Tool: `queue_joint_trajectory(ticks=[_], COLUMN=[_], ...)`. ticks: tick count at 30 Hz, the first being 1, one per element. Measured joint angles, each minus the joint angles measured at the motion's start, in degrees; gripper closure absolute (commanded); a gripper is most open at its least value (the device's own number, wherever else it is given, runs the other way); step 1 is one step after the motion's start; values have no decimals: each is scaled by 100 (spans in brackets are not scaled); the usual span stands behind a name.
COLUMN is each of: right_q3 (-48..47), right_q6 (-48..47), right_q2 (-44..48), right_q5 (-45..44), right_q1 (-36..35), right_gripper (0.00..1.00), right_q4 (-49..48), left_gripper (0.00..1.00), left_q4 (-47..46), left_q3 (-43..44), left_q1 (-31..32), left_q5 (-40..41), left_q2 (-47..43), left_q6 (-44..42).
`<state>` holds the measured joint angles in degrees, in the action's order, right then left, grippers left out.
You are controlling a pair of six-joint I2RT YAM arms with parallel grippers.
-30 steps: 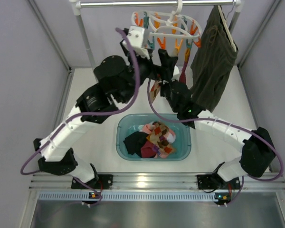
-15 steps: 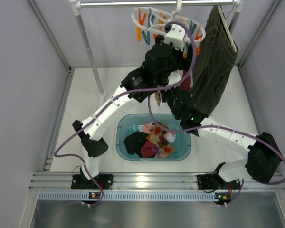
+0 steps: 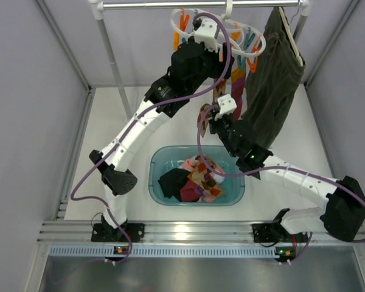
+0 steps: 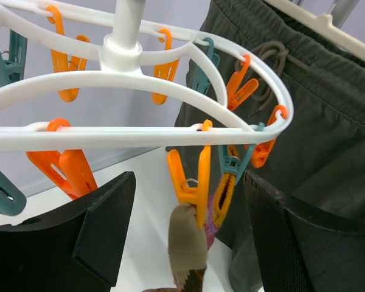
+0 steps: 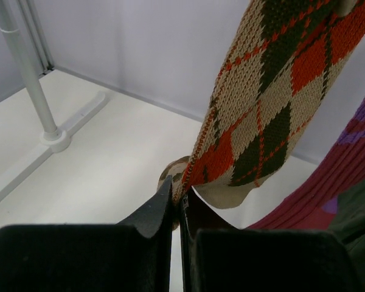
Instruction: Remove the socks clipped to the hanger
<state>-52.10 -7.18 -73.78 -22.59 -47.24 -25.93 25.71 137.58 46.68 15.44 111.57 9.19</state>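
left end effector (image 4: 188, 194): jaws wide apart, nothing held; its black fingers (image 4: 103, 231) stand either side of an orange clip (image 4: 191, 173) without touching it
orange clip: hangs off the front loop of the hanger (image 4: 170, 131) and bites the tan top end of the argyle sock (image 4: 187, 249)
right end effector (image 5: 175, 210): jaws pressed together, pinching the lower edge of the argyle sock (image 5: 261, 121); the sock runs up and to the right from the jaws, out of frame
dark red sock (image 5: 328, 182): ribbed with purple patches, hangs just behind the argyle sock; only a sliver shows in the left wrist view, near a teal clip (image 4: 233, 167); cannot tell which clip holds it
hanger: white looped ring with orange and teal clips, hooked on the rail (image 3: 170, 5) at the back; the left arm reaches up to it
olive garment (image 3: 271, 79): on its own pale hanger (image 4: 319, 23), just right of the clip hanger
tub (image 3: 152, 179): teal, on the bench (image 3: 103, 109) between the arm bases and the rail; holds loose socks (image 3: 198, 176) in black, pink and argyle
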Motion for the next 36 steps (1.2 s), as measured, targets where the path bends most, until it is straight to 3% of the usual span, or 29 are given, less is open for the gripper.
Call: queue_joint_trajectory(ticks=[8,11,13,14,15,16,20,25,27,29,30,31,33,34,36], right_q3=[122,199,243,264,284,299,363,734,992,1154,1174,1161,1067,957,723], right_q6=[-46,-79,-81,-83,-94,-107,-144,-157,-162,-146,-125,-68,44,125,284], right_q2=[162,210,229,238,243,247,247,339,562,863,1032,1248,1615,1788,2028], right_q5=[321,413,461,479,490,494,518,807,1143,1539,1727,1952,2284,2448,2793], right_q1=[0,0,0,0,0,0,0,0,0,0,0,0,0,0,0], right_gripper=[100,100,100,100,100,100,100,100,100,100,100,100,100,100,100], right_q4=[-118,-160,-181,-192,-195,-197,-221,-232,-168,-74,28,199,619,940,1582], left_gripper=[21,25,33,45,49,64,89,91,97,94,71,63,59,46,37], left_q4=[-28,-61,-162,-234,-306,-389,-584,-726,-743,-772,-787,-817,-887,-925,-951], left_q3=[0,0,0,0,0,0,0,0,0,-15,-33,-76,-256,-367,-693], left_q1=[-184,-247,-293,-313,-321,-334,-348,-345,-348,-348,-348,-348,-348,-348,-354], left_q5=[-437,-597,-702,-734,-769,-789,-811,-809,-811,-815,-826,-848,-874,-890,-946], left_q2=[330,431,476,490,509,520,533,533,533,533,531,527,470,433,278], left_q6=[101,122,122,125,122,76,11,-63,-83,-87,-87,-83,-68,-50,4])
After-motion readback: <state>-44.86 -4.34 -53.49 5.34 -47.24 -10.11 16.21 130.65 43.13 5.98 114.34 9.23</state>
